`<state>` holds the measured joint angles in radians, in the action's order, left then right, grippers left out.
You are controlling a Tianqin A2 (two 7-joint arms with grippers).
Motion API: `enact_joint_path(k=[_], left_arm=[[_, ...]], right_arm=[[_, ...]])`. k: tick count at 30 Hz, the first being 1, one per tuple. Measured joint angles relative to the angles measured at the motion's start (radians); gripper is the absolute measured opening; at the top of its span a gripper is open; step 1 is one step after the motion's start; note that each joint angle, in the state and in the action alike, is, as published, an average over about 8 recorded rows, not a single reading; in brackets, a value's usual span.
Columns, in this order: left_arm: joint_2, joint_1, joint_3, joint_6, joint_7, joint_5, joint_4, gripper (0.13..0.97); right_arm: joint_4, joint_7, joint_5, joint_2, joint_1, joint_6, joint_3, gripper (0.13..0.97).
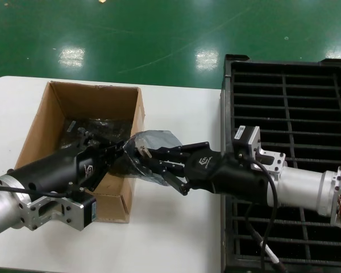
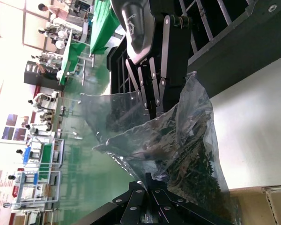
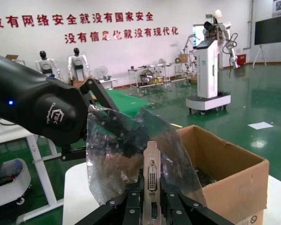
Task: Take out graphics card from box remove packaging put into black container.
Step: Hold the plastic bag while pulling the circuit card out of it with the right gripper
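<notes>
Two grippers meet over the right wall of the cardboard box (image 1: 79,122), with the bagged graphics card (image 3: 151,176) held in the air between them. The left gripper (image 1: 118,152) reaches in from the box side and is clenched on one end of the plastic bag (image 1: 150,145); in the left wrist view its black fingers (image 2: 150,201) pinch the crinkled film at the near edge. The right gripper (image 1: 145,159) comes from the side of the black tray (image 1: 307,102) and is not yet closed on the card's silver end bracket, which the right wrist view shows standing upright between its fingers (image 3: 131,208) (a white port sits above a black one on that bracket). The card's dark board lies inside the translucent bag, so the wrapping is not yet off. More bagged dark items lie on the floor of the box. The box rests on the white table (image 1: 182,227), near its left half, and the black tray sits at the table's right edge, with the right arm stretched across its ribs.
</notes>
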<state>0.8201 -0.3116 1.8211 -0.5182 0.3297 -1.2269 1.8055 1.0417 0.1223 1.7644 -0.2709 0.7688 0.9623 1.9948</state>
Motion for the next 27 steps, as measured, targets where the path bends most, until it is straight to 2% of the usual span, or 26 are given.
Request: enact_joint_path(k=[7,24,27], left_arm=[[0.0,0.0,0.0,0.0,0.0,0.0,0.0,0.139],[0.0,0.0,0.0,0.0,0.0,0.0,0.0,0.139],[0.0,0.0,0.0,0.0,0.0,0.0,0.0,0.139]], right_arm=[[-0.02,0.013,0.01,0.002,0.013,0.005,-0.003,0.188],[-0.08,0.049,0.034,0.017,0.047,0.024,-0.012,0.303],[-0.088,0.054,0.032,0.02,0.049,0.024,-0.01,0.29]])
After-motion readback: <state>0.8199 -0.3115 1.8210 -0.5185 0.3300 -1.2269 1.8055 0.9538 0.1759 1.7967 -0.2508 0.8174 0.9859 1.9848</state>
